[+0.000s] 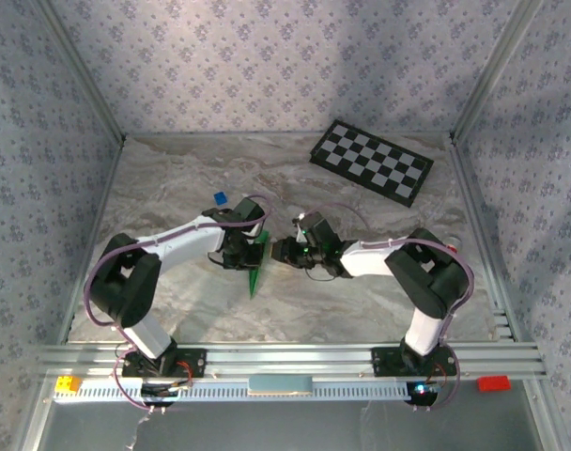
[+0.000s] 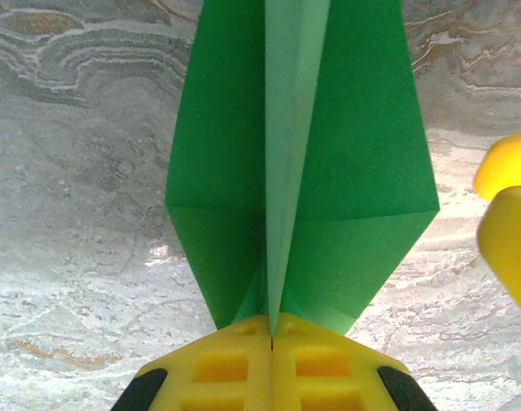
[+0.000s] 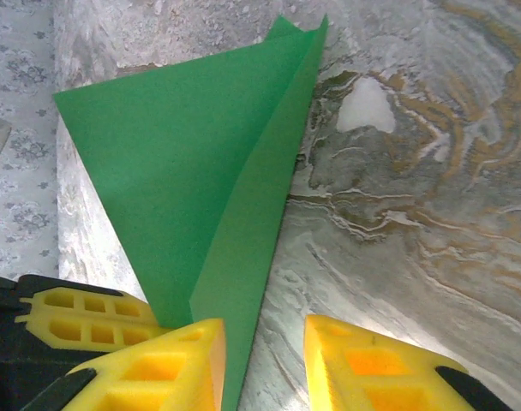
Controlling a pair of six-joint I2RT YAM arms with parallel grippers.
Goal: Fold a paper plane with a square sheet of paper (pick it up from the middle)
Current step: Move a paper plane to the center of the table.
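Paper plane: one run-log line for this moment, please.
left gripper: shut on paper plane at centre crease | right gripper: open, paper edge beside one finger | stage: partly folded

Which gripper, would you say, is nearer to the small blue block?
Left. The left gripper, holding the green paper, sits just right of the blue block; the right gripper lies farther right, past the paper.

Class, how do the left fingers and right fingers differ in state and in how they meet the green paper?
The left fingers are shut; the right fingers stand apart. The left fingers pinch the paper at its crease; the right fingers grip nothing, the paper beside one. Both are yellow.
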